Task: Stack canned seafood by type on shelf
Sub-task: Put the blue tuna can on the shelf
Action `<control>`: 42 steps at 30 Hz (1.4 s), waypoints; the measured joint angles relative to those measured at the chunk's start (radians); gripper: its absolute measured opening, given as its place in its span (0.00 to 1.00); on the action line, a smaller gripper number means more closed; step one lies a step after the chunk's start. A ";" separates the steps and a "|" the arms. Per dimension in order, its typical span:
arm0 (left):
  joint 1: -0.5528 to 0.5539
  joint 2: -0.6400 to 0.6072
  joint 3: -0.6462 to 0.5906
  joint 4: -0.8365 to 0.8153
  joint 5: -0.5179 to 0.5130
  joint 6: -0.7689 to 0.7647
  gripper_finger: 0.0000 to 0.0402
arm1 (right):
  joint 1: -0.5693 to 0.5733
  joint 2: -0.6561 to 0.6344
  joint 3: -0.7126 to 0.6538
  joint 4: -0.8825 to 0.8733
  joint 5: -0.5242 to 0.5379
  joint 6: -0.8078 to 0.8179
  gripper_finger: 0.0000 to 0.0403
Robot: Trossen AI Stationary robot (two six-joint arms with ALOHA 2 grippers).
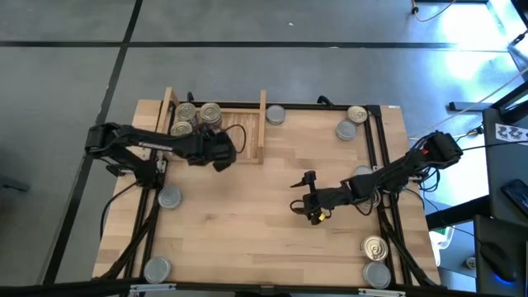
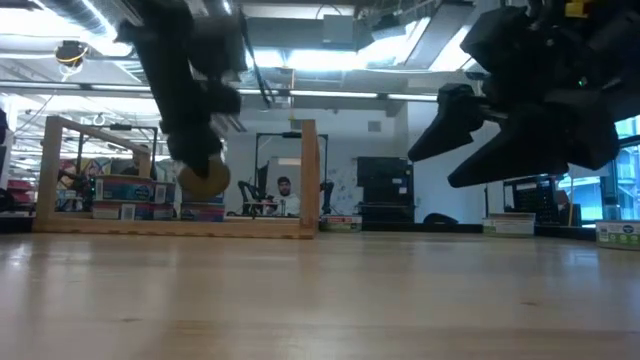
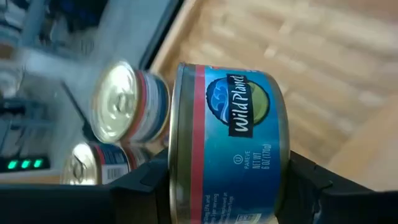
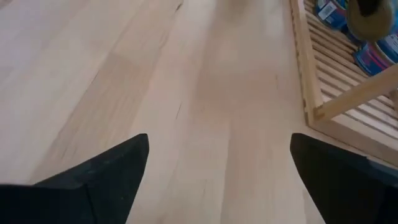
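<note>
The left gripper clamps a Wild Planet tin above the shelf, beside stacked tins (likely matching them), while the right gripper waits open.

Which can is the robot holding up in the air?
The blue Wild Planet can, pinched in the left end effector above the shelf. Every other can sits on the shelf or the table.

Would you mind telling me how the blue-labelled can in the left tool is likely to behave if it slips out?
The Wild Planet can looks rigid metal, so it should hold shape. It is held on its side by the left tool, so if dropped it would probably roll. The glossy label may be slippery.
</note>
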 joint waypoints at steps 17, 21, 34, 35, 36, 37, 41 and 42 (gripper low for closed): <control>0.216 0.263 0.003 -0.018 -0.047 0.044 0.48 | 0.000 0.000 -0.015 -0.004 0.000 0.046 0.97; 0.216 0.260 0.003 -0.024 -0.039 0.071 0.49 | -0.001 0.000 -0.015 0.001 -0.001 0.045 0.97; 0.223 0.262 0.002 -0.076 0.010 0.018 0.77 | -0.001 0.000 -0.015 0.010 -0.001 0.044 0.97; 0.219 0.262 0.006 -0.079 0.015 0.018 0.80 | 0.000 0.000 -0.015 0.010 -0.001 0.044 0.97; 0.214 0.263 0.014 -0.081 0.021 0.023 0.83 | -0.001 0.000 -0.015 0.011 -0.001 0.044 0.97; 0.208 0.262 0.026 -0.090 0.026 0.028 0.85 | -0.001 0.000 -0.015 0.011 -0.001 0.044 0.97; 0.180 0.219 0.073 -0.102 0.030 0.053 0.90 | -0.001 0.000 -0.015 0.014 -0.001 0.044 0.97; 0.174 0.203 0.087 -0.106 0.030 0.055 0.90 | -0.001 0.000 -0.015 0.016 -0.001 0.044 0.97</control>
